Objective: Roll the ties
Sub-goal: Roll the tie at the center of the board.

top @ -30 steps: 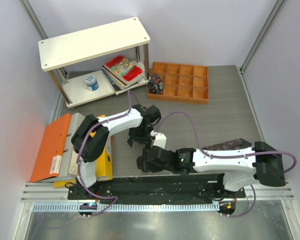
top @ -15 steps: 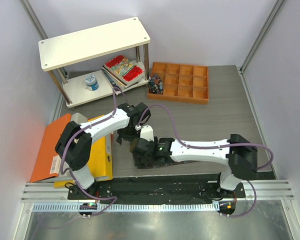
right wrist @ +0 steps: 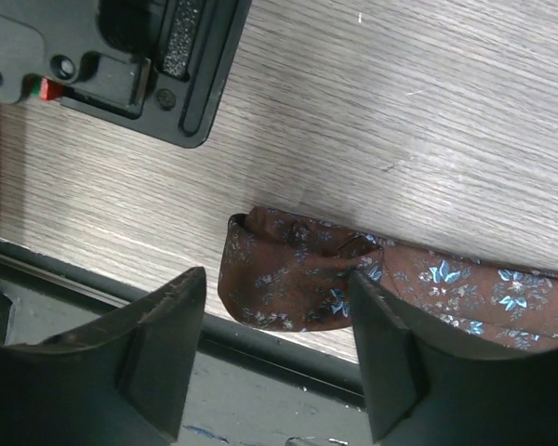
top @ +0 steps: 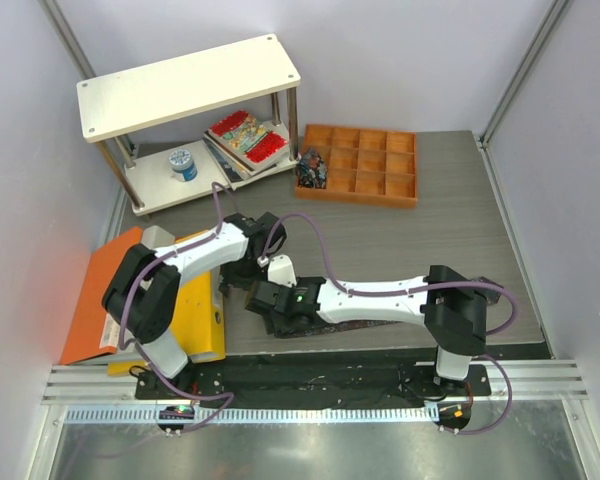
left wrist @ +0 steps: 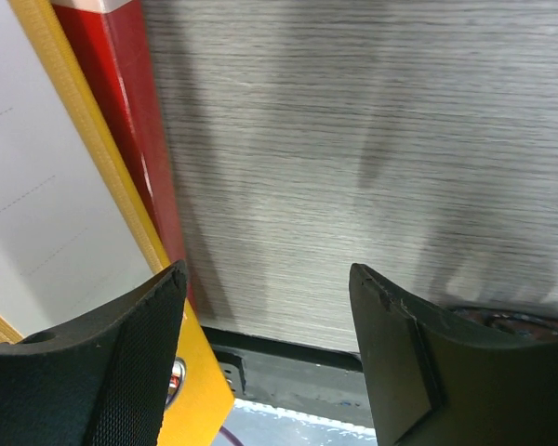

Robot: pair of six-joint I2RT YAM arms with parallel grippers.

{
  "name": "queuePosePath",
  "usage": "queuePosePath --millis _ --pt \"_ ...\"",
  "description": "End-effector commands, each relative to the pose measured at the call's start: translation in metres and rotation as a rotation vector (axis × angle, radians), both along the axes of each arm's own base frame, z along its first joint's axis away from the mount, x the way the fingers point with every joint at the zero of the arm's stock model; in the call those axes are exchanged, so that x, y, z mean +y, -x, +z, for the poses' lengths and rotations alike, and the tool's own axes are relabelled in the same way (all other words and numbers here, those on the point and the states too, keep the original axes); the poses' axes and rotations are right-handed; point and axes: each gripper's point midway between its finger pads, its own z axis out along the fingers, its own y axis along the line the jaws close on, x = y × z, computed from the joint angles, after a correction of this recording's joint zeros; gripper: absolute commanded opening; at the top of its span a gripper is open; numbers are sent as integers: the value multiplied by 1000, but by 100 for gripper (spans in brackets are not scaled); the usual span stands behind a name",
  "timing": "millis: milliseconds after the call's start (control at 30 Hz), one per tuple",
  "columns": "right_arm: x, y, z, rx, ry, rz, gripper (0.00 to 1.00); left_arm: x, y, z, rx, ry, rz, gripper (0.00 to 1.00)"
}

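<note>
A brown tie with small blue flowers (right wrist: 288, 274) lies along the table's near edge. Its left end is folded over into a loose first turn. In the top view the tie (top: 380, 323) is mostly hidden under my right arm. My right gripper (right wrist: 279, 362) is open and hovers over that folded end with a finger on each side, holding nothing; it also shows in the top view (top: 270, 305). My left gripper (left wrist: 270, 362) is open and empty, just above the table beside the yellow binder (left wrist: 121, 204). In the top view it (top: 238, 282) sits close to the right gripper, to its upper left.
Orange (top: 100, 295) and yellow (top: 205, 310) binders lie at the left. A white shelf (top: 190, 85) at the back holds books (top: 245, 140) and a blue tin (top: 183, 162). An orange compartment tray (top: 365, 165) has a dark patterned bundle (top: 311, 168) in its left cell. A black rail (right wrist: 288, 395) runs along the table's near edge.
Both grippers have moved left. The right arm has stretched along the tie to its left end. The left gripper has drawn back toward the binders.
</note>
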Motion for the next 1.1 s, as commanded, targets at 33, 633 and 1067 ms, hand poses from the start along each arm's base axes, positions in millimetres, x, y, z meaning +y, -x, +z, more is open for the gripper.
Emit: queuePosePath --millis 33,633,1067 --pt "10 -5 -8 14 2 15 57 -5 -3 19 -86 43 -25 70" --pt "-14 -17 23 68 -431 -151 1 -2 6 57 -230 177 52 68" --pt "-79 -21 24 48 -762 -334 1 -39 16 69 -352 378 35 65"
